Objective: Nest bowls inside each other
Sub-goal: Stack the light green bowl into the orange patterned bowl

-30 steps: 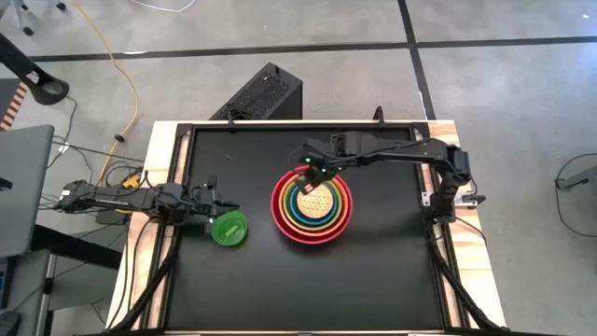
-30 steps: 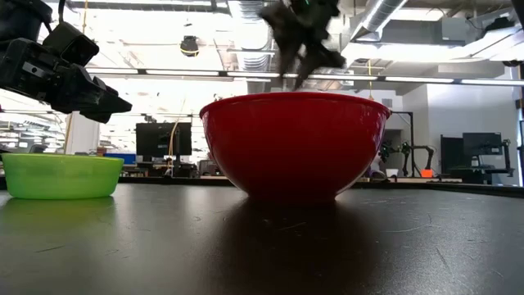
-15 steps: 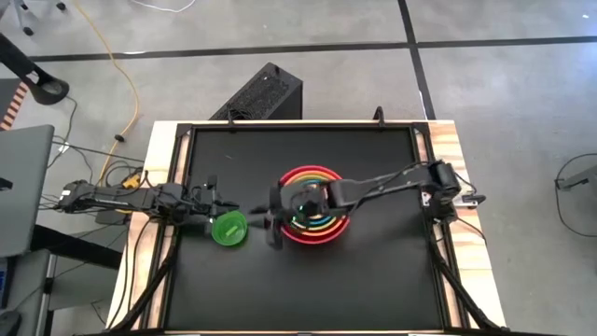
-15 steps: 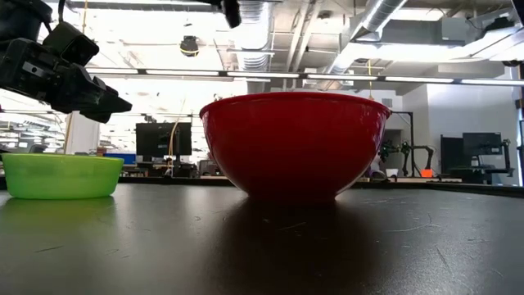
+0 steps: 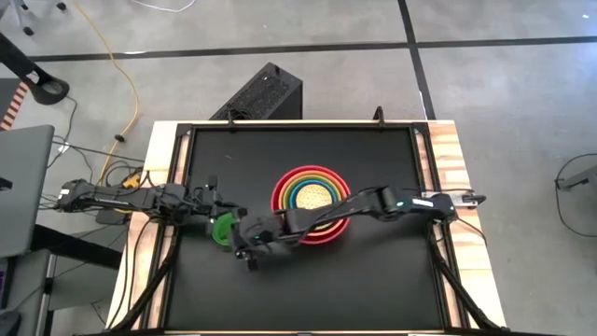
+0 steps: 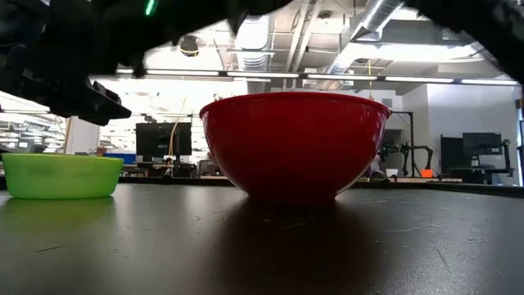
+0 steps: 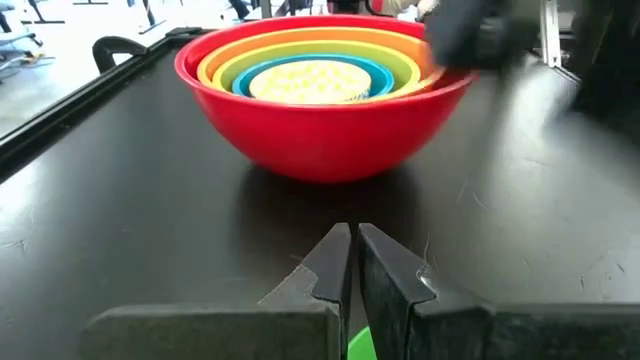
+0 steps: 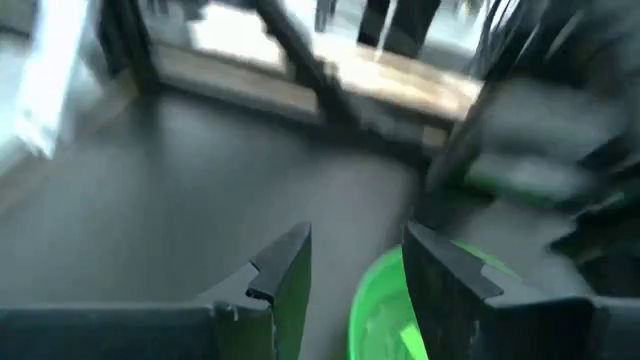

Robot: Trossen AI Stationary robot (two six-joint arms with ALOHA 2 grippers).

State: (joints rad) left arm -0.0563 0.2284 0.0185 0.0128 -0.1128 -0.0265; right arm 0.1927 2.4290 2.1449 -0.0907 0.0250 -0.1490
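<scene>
The large red bowl [image 5: 311, 205] stands at the table's middle with orange, lime green, blue and speckled tan-yellow bowls nested in it [image 7: 318, 78]. The smallest bright green bowl [image 5: 222, 229] rests on its base to the stack's left [image 6: 57, 174]. My right gripper [image 5: 246, 245] reaches across the stack's near side and hovers open beside and over the green bowl [image 8: 385, 310], with its fingers [image 8: 285, 265] apart. My left gripper [image 5: 213, 201] is shut [image 7: 352, 262] above the green bowl's far left side, clear of it [image 6: 82, 94].
The black tabletop [image 5: 373, 280] has a raised black frame and wooden side strips [image 5: 446, 149]. My right arm [image 5: 373, 205] stretches low over the near rim of the bowl stack. A black box [image 5: 261, 93] and cables lie on the floor beyond the far edge.
My right gripper has swept from above the bowl stack toward the table's left and near edge and downward, rolling its wrist, and now hovers at the small green bowl. Its fingers have stayed apart. The bowls have not moved.
</scene>
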